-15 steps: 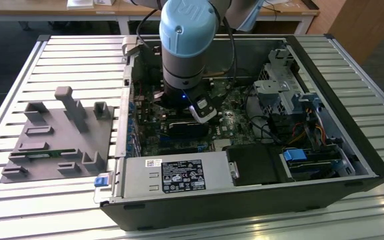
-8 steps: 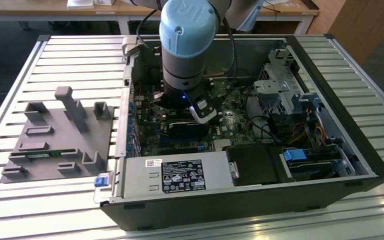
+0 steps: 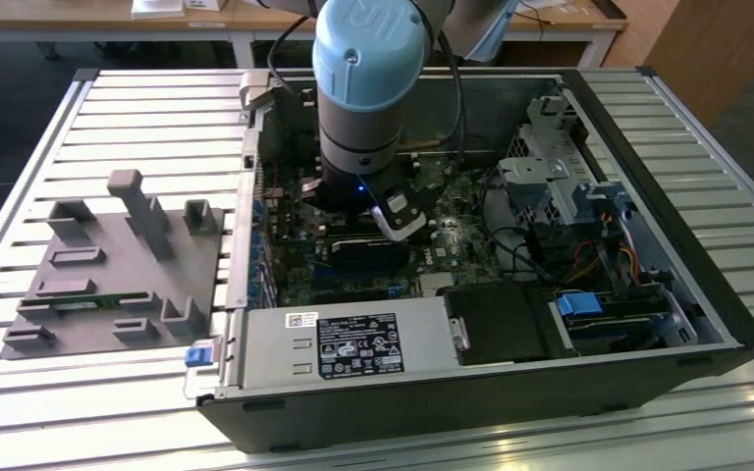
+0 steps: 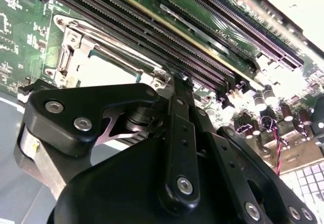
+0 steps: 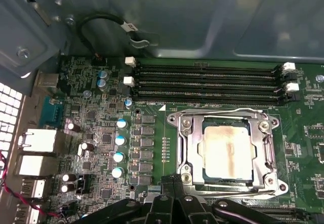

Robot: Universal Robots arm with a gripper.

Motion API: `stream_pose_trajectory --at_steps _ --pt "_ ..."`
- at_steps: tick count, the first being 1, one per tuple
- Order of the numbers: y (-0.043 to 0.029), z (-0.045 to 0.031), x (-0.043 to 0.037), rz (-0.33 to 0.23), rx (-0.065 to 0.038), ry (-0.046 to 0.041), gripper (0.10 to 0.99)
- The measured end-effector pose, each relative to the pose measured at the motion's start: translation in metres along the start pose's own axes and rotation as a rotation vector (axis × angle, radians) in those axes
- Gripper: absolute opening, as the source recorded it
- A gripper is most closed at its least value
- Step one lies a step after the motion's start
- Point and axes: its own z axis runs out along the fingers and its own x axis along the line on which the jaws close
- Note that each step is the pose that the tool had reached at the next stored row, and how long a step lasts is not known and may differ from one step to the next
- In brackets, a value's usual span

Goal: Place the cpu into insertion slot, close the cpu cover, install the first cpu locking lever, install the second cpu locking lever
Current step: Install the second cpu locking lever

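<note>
No small print is legible on the power supply label (image 3: 358,345)

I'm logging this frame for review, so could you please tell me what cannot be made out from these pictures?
- Black gripper: in both wrist views its fingertips meet at the socket edge; whether they touch a locking lever cannot be told.
- Pale silver-beige square cpu under the silvery metal frame cpu cover: in the exterior view the blue-grey arm hides both.
- Second wrist view: glare washes out the chip.
</note>
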Motion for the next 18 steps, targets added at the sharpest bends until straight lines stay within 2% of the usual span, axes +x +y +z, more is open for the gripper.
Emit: stream_pose_trajectory --at_steps 11,18 --pt "0.0042 -0.0123 -0.0001 0.001 0.000 -0.0001 0.106" --pt "0.0088 -0.0261 -0.0001 0.001 0.000 -0.0002 0.106"
